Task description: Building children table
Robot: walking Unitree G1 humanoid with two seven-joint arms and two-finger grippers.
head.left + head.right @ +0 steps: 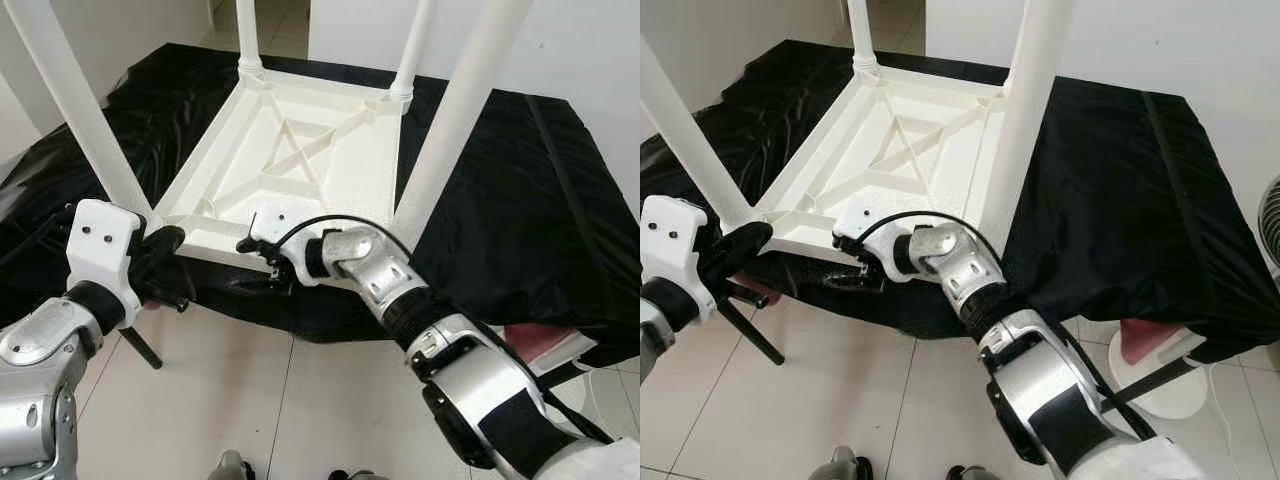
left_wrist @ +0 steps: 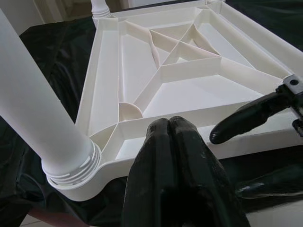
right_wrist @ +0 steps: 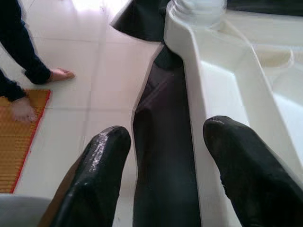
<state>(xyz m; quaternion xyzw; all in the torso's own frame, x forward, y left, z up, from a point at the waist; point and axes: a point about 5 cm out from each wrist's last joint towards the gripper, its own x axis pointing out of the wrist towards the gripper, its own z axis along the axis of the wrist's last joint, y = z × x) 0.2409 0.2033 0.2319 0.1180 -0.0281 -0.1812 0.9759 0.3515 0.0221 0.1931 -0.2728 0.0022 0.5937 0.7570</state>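
Your upturned white children's table [image 1: 300, 150] on a black-draped counter [image 1: 520, 200], pale tiled floor [image 1: 250, 400], left end effector [image 2: 168, 130] closed at its near rim, right end effector [image 3: 165, 137] spread astride that rim.

Head stereo pair looks forward and down from above at the upturned table [image 1: 290, 160] on the black cloth [image 1: 520, 200], floor tiles along frame bottom. Both eyes share the scene, the right eye's framing slightly offset. Left wrist cam sits close, low, facing along its fingers [image 2: 175, 161] into the table's ribbed underside. Right wrist cam, very close, looks along the table's edge [image 3: 227, 90] toward the floor [image 3: 94, 71].
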